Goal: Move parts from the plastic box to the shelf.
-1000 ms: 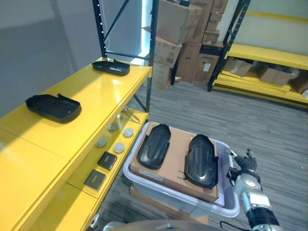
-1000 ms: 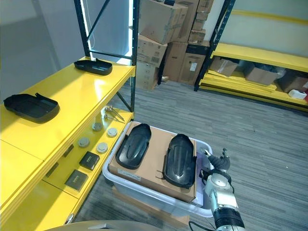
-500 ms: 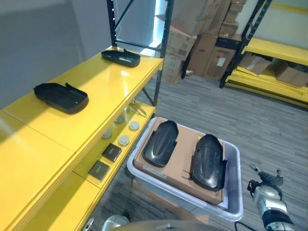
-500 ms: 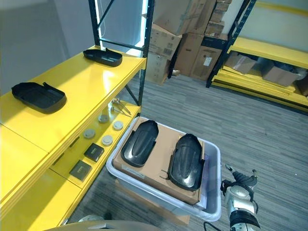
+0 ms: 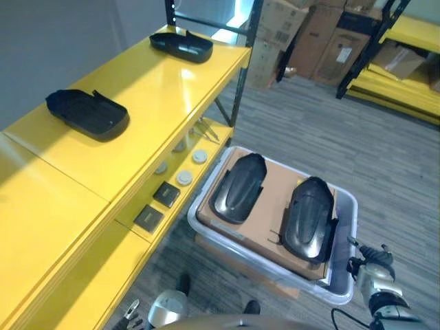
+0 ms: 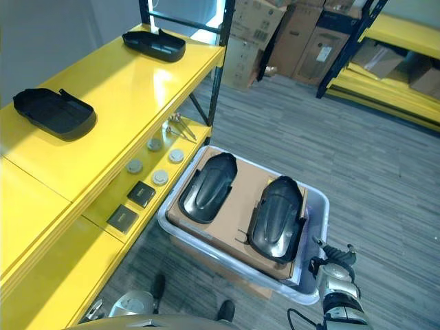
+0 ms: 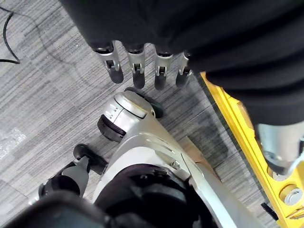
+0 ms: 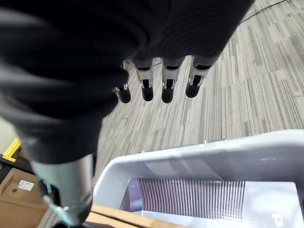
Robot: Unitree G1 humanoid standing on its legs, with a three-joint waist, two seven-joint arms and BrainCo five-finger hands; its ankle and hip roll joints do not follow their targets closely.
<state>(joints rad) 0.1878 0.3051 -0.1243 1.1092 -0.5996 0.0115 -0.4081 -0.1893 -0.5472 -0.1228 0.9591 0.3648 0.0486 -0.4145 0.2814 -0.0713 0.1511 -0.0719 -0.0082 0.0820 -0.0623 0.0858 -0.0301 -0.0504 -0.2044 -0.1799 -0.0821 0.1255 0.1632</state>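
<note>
A translucent plastic box point(image 5: 346, 199) stands on the floor beside the yellow shelf point(image 5: 148, 103). Inside it, a cardboard sheet point(image 5: 273, 196) carries two black moulded parts, one on the left point(image 5: 238, 187) and one on the right point(image 5: 308, 218). Two more black parts lie on the shelf top, one near point(image 5: 87, 113) and one far point(image 5: 181, 45). My right hand point(image 5: 372, 264) hangs open just off the box's near right corner, its fingers point(image 8: 167, 81) just outside the box rim point(image 8: 199, 152). My left hand point(image 7: 138, 72) is open and holds nothing, fingers pointing at the floor.
The lower shelf level holds round discs point(image 5: 183, 177) and small dark flat boxes point(image 5: 166, 194). The plastic box rests on a cardboard base point(image 5: 254, 271). Stacked cartons point(image 5: 330, 34) and another yellow rack point(image 5: 405, 79) stand at the back. Grey carpet lies to the box's right.
The camera has moved and now looks down more steeply. My right hand has drawn back from the box's right rim to beside its near right corner. The parts have not moved.
</note>
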